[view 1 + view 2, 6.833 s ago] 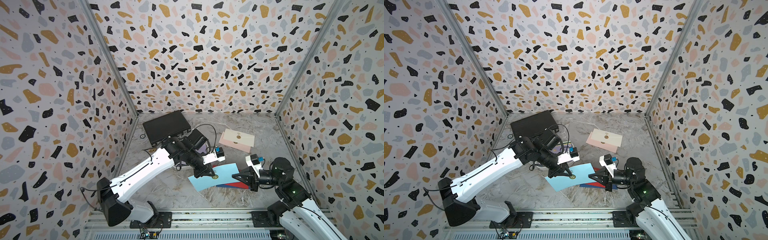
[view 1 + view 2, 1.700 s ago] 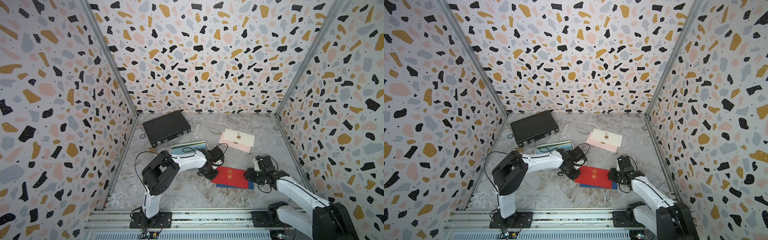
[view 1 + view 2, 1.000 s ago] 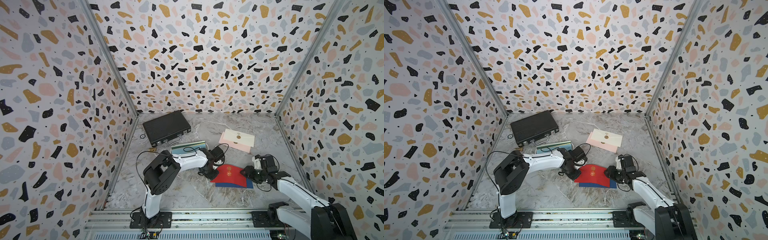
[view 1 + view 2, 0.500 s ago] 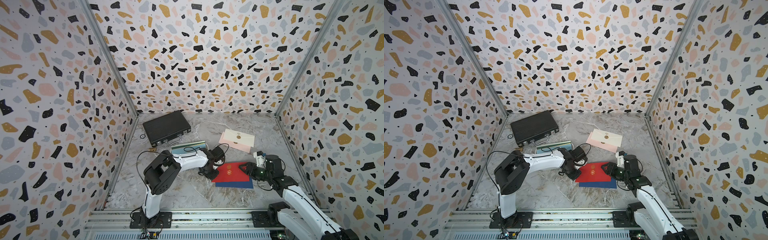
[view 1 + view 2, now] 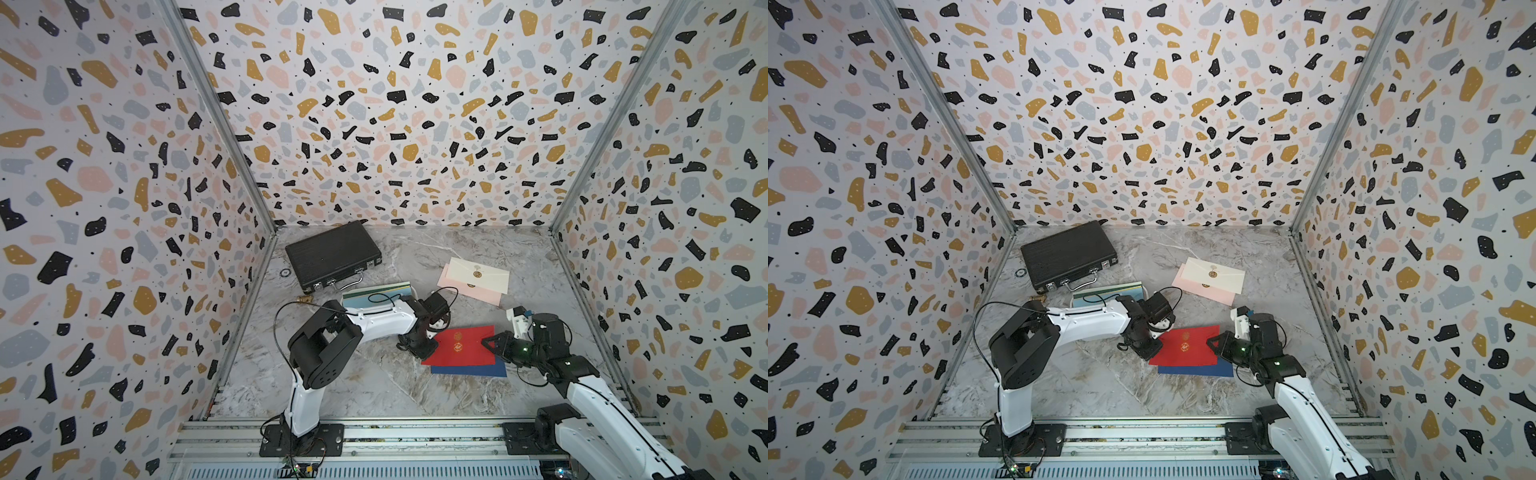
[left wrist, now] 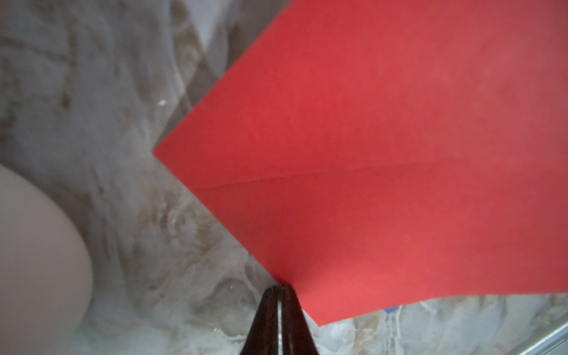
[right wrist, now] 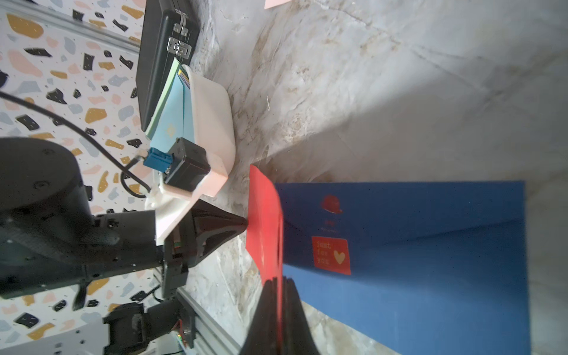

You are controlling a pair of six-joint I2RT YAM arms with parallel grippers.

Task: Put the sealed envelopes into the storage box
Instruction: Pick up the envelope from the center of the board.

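Observation:
A red envelope [image 5: 457,347] [image 6: 368,153] is held up over a navy envelope [image 5: 469,370] [image 7: 430,246] near the table's front. My right gripper [image 5: 485,341] [image 7: 281,281] is shut on its right edge, with red paper between the fingers. My left gripper [image 5: 430,353] [image 6: 279,287] is shut, its tips pinching the envelope's left edge. The white storage box [image 7: 215,116] stands behind my left arm, holding light blue and green envelopes [image 5: 376,289]. A cream envelope [image 5: 482,272] rests on a pink envelope [image 5: 469,291] at the back right.
A black briefcase [image 5: 332,253] [image 5: 1067,253] lies at the back left, just behind the storage box. A small ring [image 5: 285,272] and a brass piece [image 5: 305,298] sit by the left wall. Patterned walls close three sides.
My right gripper was already at the red envelope's right edge and moved slightly toward the front with it. The envelope, bowed up a second ago, is still held up off the navy one.

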